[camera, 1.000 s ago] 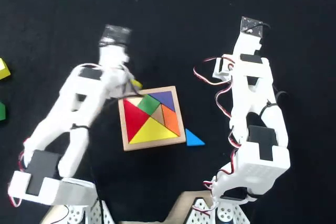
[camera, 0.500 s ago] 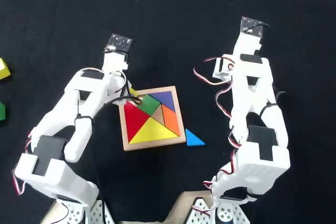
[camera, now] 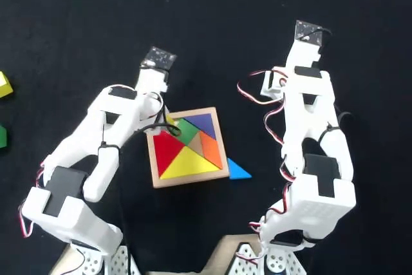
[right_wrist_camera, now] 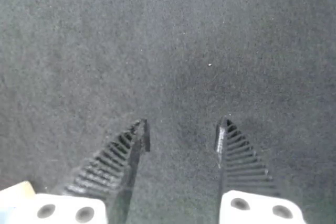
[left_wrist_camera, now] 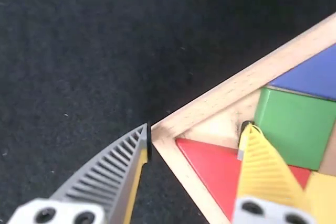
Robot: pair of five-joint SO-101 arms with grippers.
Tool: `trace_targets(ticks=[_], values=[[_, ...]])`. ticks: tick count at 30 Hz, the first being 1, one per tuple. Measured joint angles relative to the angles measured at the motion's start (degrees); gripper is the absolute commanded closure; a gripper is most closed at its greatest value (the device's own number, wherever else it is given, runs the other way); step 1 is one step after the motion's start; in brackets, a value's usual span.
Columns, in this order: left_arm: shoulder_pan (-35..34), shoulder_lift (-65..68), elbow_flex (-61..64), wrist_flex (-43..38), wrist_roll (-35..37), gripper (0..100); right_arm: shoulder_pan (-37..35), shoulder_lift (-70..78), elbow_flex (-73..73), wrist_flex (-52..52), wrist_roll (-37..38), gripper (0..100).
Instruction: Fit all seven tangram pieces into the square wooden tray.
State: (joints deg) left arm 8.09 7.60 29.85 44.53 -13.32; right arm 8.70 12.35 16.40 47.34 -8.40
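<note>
Now your left fingers (left_wrist_camera: 118, 166) have swung in to a corner of the tray (camera: 188, 180), spread and empty astride its rim; the blue triangle (camera: 237, 170) lies just beside the tray, unfitted.

The bench (camera: 64, 30) carries one square wooden tray (camera: 187, 177). Six tangram pieces can be counted inside it: red triangle (camera: 167, 149), yellow triangle (camera: 190, 162), green square (camera: 187, 128), purple piece (camera: 203, 121), orange piece (camera: 210, 146), small tan triangle. One blue triangle (camera: 237, 170) lies outside. Two small blocks sit at the edge: yellow block (camera: 4, 85), green block (camera: 2, 136).
</note>
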Motion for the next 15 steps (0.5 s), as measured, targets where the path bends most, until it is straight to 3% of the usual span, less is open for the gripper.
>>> trace_targets(ticks=[15], values=[[0.26,-0.09,-5.27,2.55,2.37,72,0.00,0.00,0.00,0.53,0.00,78.9]])
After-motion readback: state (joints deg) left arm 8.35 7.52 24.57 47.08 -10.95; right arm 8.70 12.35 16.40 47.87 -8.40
